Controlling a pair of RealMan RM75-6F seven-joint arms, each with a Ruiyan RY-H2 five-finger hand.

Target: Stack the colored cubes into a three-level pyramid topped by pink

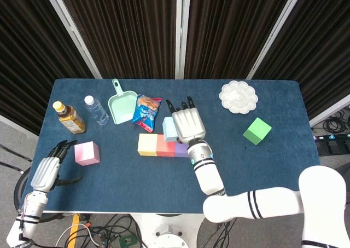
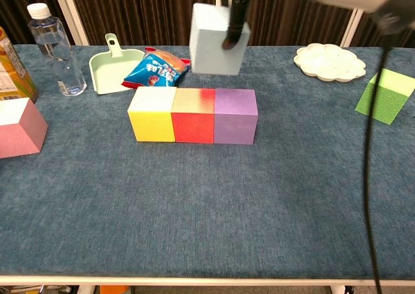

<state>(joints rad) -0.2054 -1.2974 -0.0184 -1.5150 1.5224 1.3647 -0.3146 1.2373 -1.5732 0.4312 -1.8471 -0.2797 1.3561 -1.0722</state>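
A row of yellow (image 1: pixel 147 144), red (image 1: pixel 164 145) and purple (image 2: pixel 235 115) cubes lies mid-table. My right hand (image 1: pixel 188 124) holds a light blue cube (image 2: pixel 216 39) in the air just above the red and purple cubes. In the head view the hand hides part of the purple cube. The pink cube (image 1: pixel 87 153) sits at the left, with my left hand (image 1: pixel 46 170) open just to its lower left, above the table. A green cube (image 1: pixel 257 131) rests at the right.
A mint dustpan (image 1: pixel 121 105), snack bag (image 1: pixel 147 113), water bottle (image 1: pixel 96 109) and tea bottle (image 1: pixel 69 117) stand at the back left. A white palette dish (image 1: pixel 238 96) is at the back right.
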